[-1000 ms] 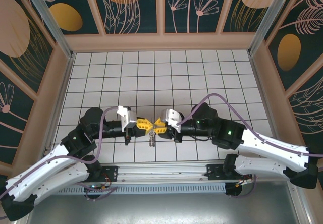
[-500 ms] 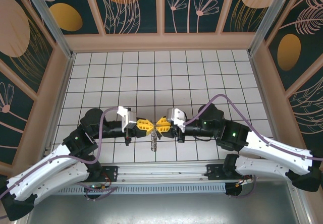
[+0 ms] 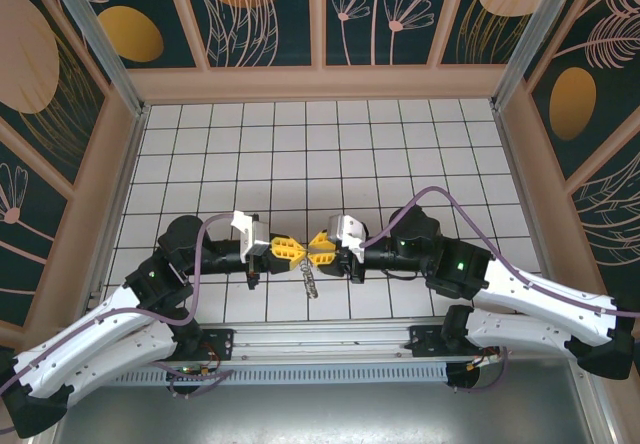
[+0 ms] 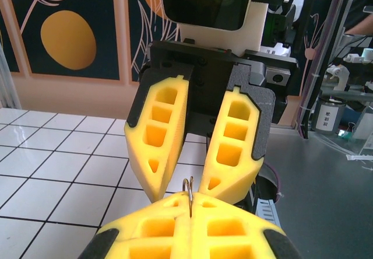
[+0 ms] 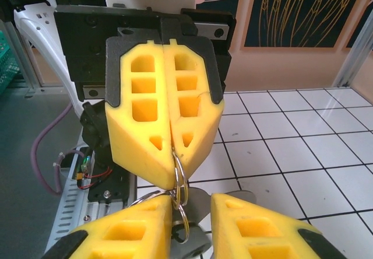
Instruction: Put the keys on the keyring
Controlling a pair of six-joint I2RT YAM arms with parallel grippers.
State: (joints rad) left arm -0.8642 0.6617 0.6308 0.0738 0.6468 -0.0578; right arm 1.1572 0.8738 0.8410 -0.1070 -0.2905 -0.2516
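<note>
My left gripper (image 3: pixel 297 252) is shut on a thin silver metal keyring (image 4: pixel 189 188), pinched edge-on at its fingertips. In the right wrist view the keyring (image 5: pixel 182 174) hangs from the left gripper (image 5: pixel 173 177) as linked rings. A key (image 5: pixel 203 242) with a dark head dangles below them. My right gripper (image 3: pixel 315 244) faces the left one tip to tip. It is open, with its fingers (image 5: pixel 125 230) on either side of the rings and key. From above, the key (image 3: pixel 308 282) hangs tilted under the two grippers.
The white tiled floor (image 3: pixel 330 154) spreads out behind the grippers, enclosed by tan walls. A metal rail (image 3: pixel 320 349) with the arm bases runs along the near edge. Purple cables (image 3: pixel 425 199) loop over both arms.
The right arm has shifted slightly and its gripper is still tip to tip with the left one. The hanging key has swung to a tilt. The left gripper has held still.
</note>
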